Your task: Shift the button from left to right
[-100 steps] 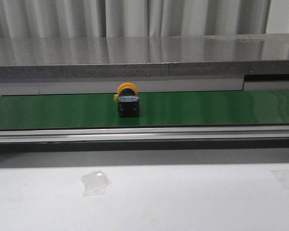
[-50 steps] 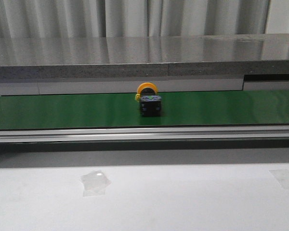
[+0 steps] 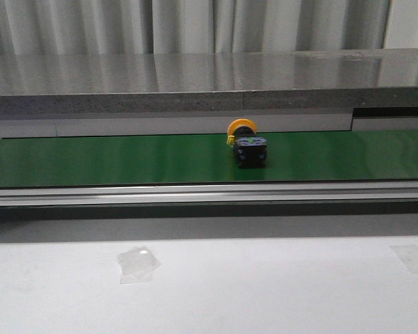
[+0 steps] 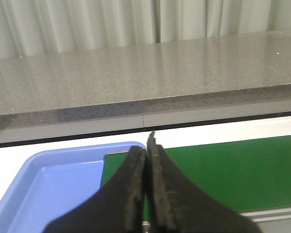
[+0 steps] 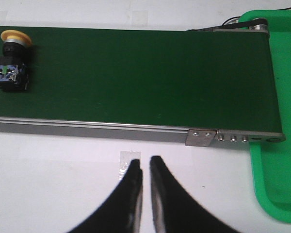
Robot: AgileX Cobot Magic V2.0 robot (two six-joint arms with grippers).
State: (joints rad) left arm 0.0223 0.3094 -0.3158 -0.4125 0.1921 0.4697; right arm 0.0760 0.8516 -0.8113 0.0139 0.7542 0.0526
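The button (image 3: pixel 249 149), an orange-yellow mushroom cap on a black blocky body, lies on the green conveyor belt (image 3: pixel 90 160) a little right of centre in the front view. The right wrist view shows the button (image 5: pixel 10 68) far along the belt (image 5: pixel 136 73) from my right gripper (image 5: pixel 145 162). That gripper hangs over the white table, its fingers almost together and holding nothing. My left gripper (image 4: pixel 147 145) is shut and empty, above the belt's other end (image 4: pixel 233 174). Neither gripper appears in the front view.
A blue tray (image 4: pixel 53 184) sits at the belt's left end and a green tray (image 5: pixel 281 160) at its right end. A grey stone ledge (image 3: pixel 195 83) runs behind the belt. Tape patches (image 3: pixel 138 264) lie on the white table in front.
The button has travelled to the right along the belt, from left of centre to right of centre. No arm enters the front view.
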